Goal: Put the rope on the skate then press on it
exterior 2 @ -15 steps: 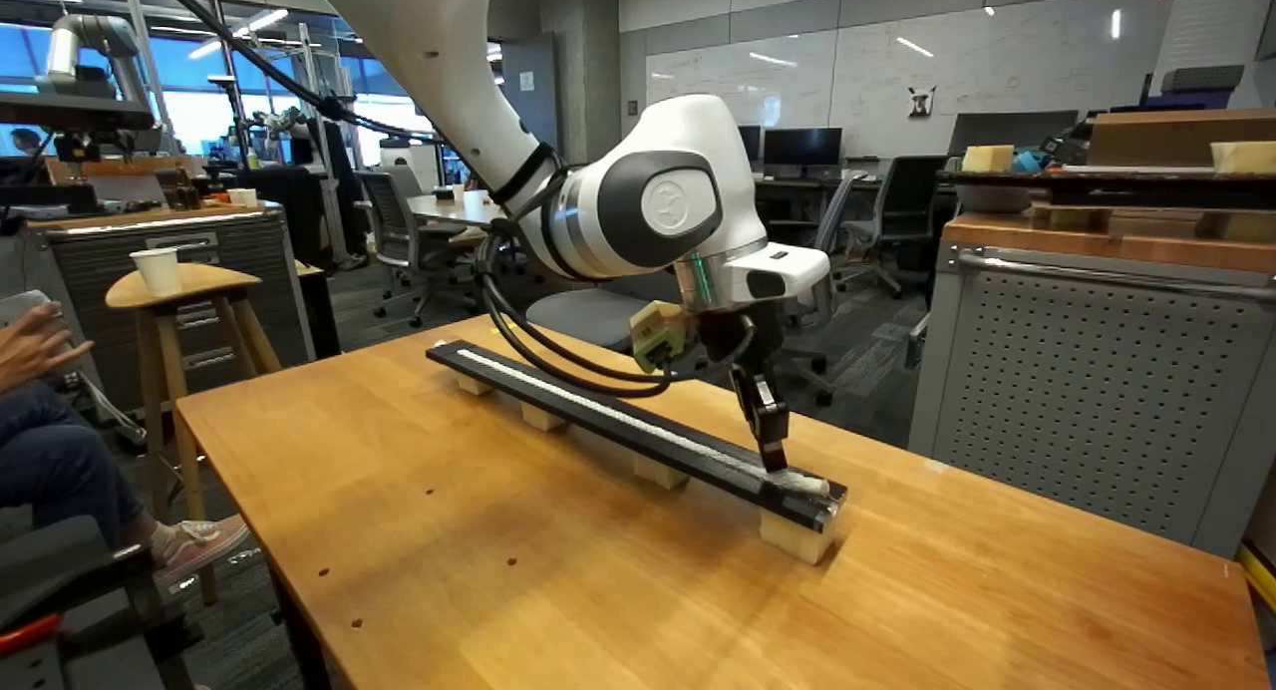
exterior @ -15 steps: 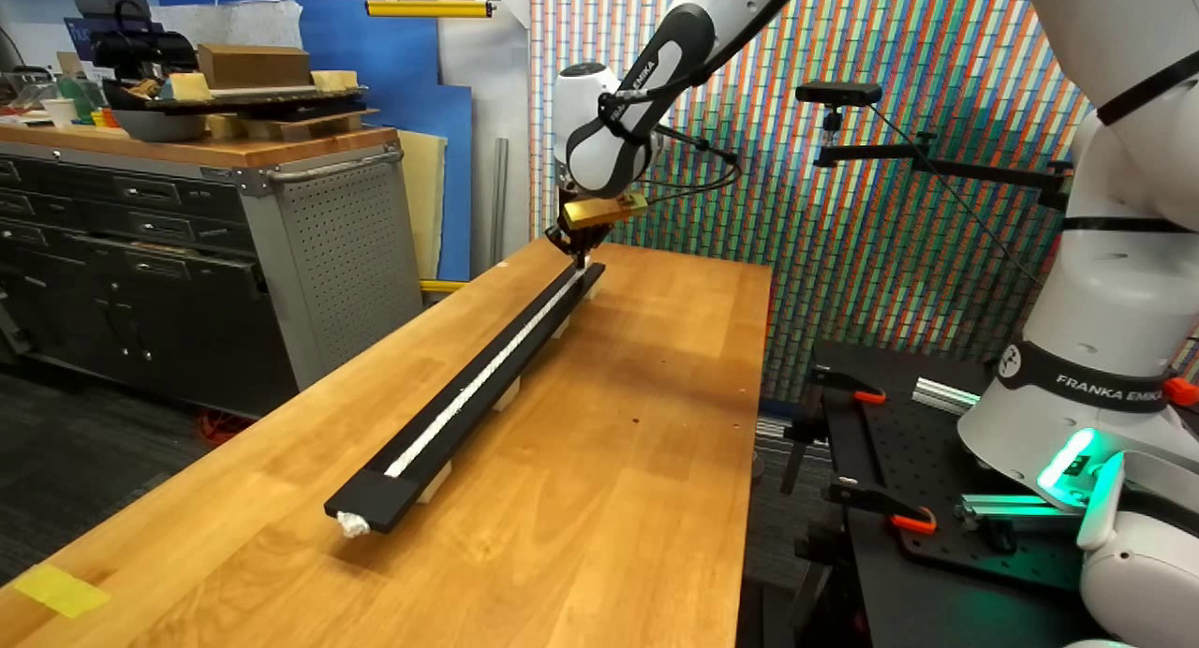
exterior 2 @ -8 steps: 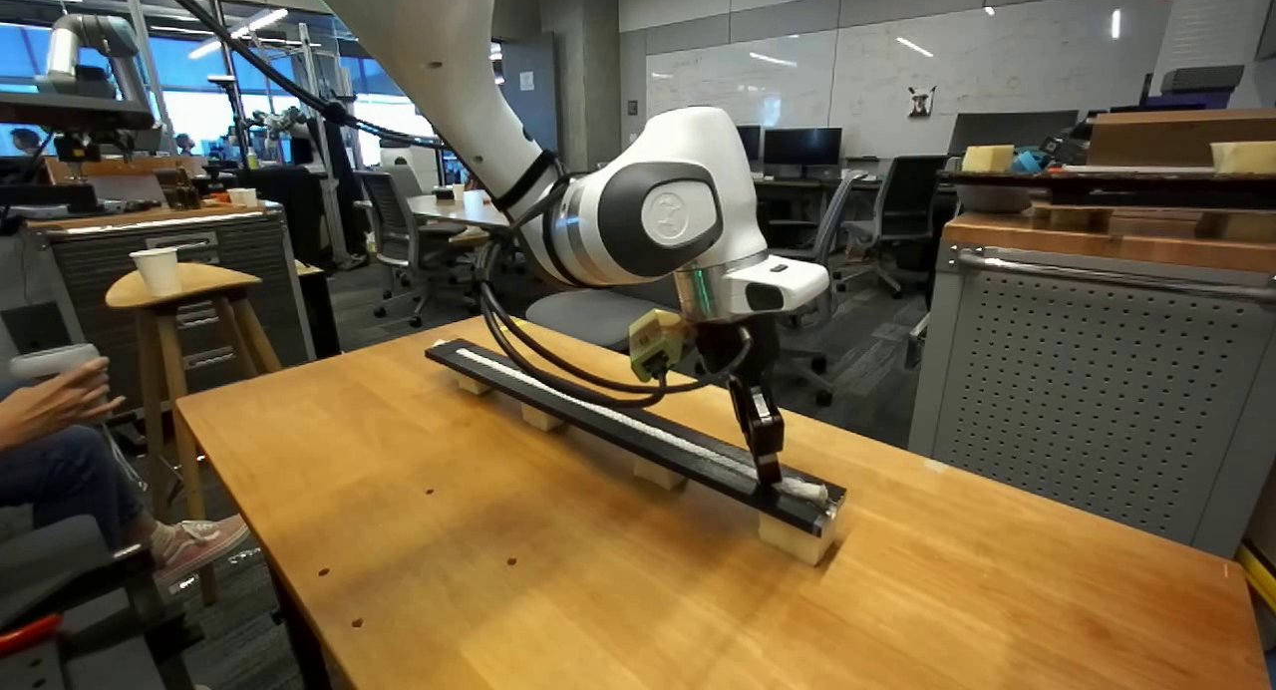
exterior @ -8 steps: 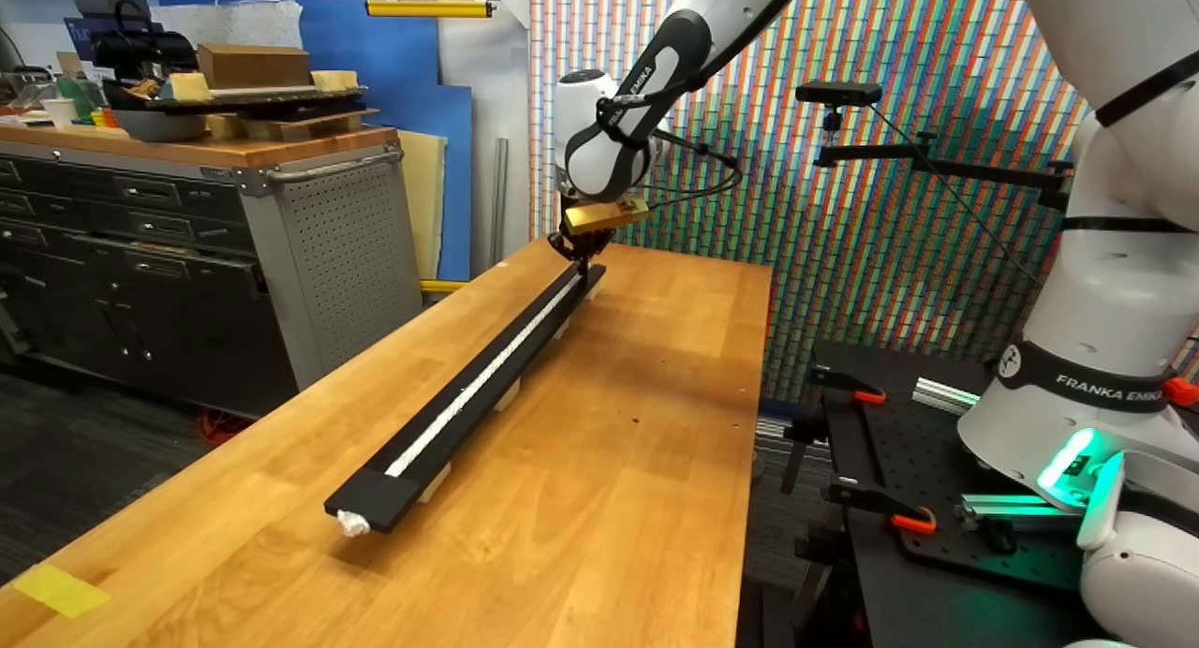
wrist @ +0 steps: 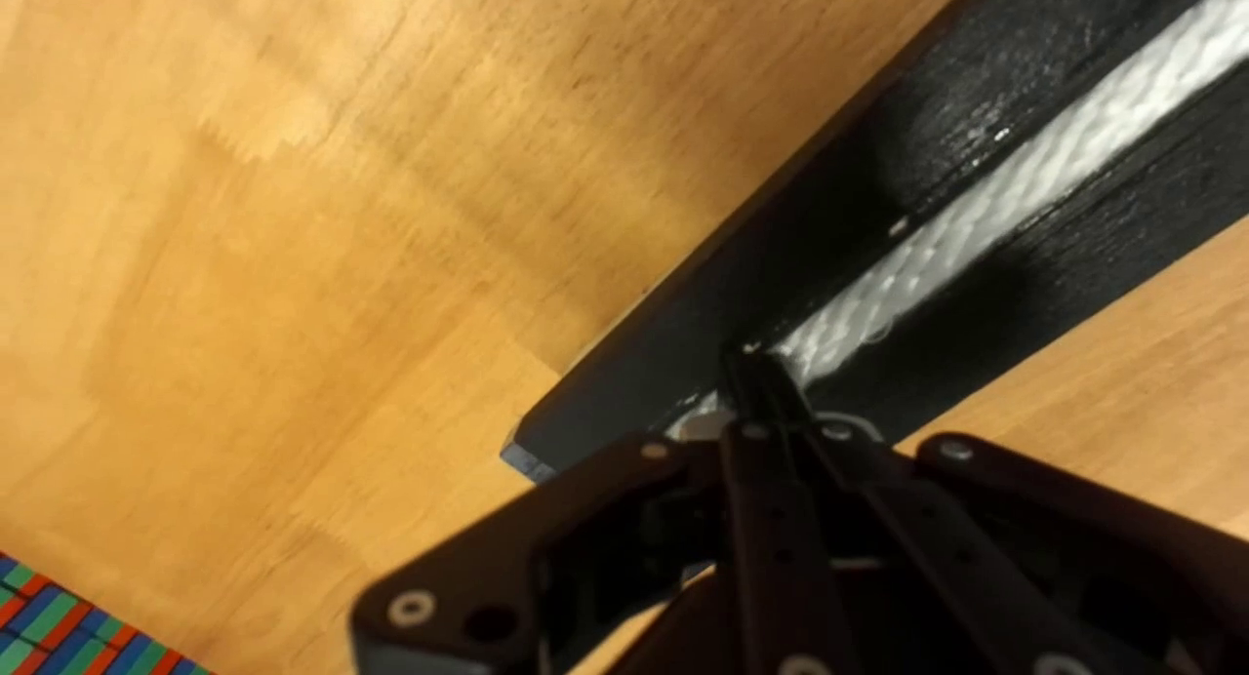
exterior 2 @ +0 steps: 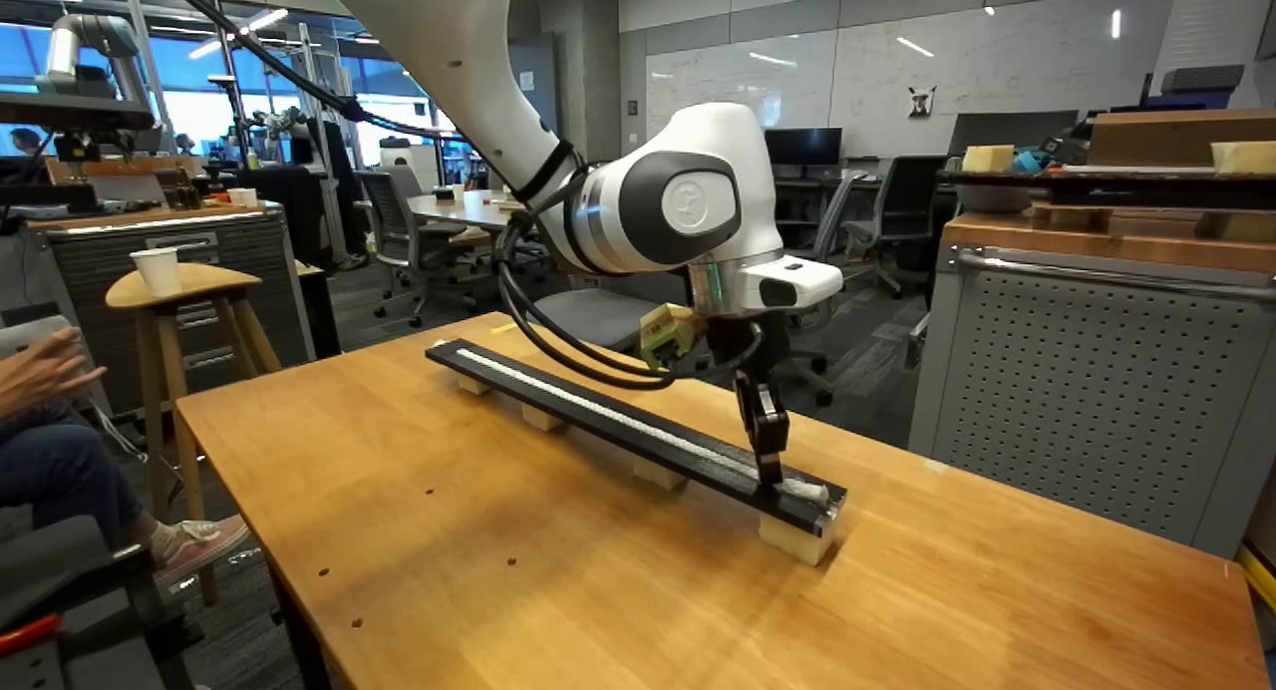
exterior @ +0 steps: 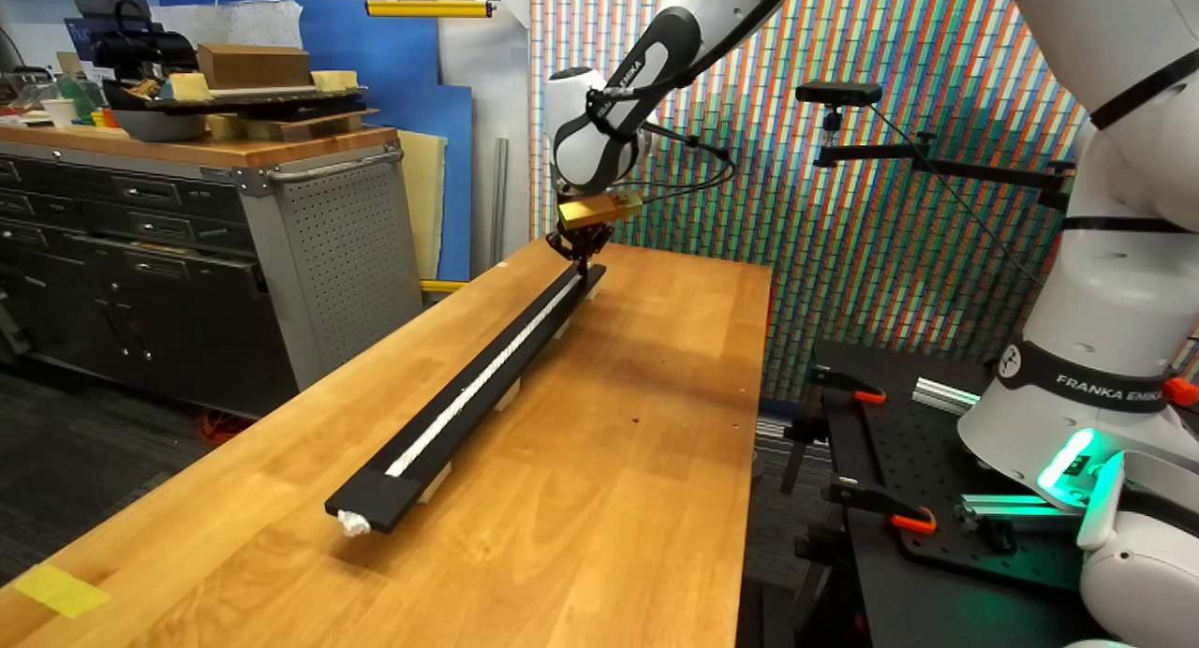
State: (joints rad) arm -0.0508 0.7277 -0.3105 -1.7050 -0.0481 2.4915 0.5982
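white braided rope (wrist: 1025, 189) along black grooved rail (exterior: 502, 378), fingers (exterior 2: 767, 436) closed together, tips against the rope, wooden counter (exterior: 646, 498) beneath

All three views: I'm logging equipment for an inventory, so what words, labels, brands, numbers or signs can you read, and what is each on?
"FRANKA EMIKA": on the robot's black base band.
"EMIKA": on the dark-trimmed arm link; the letters before it are unclear.
Too small or blurred to read: pale marks on the dark blue panel, faint marks on the whiteboard, the small white sheet, the arm joint's round emblem.
Wrist view: none.
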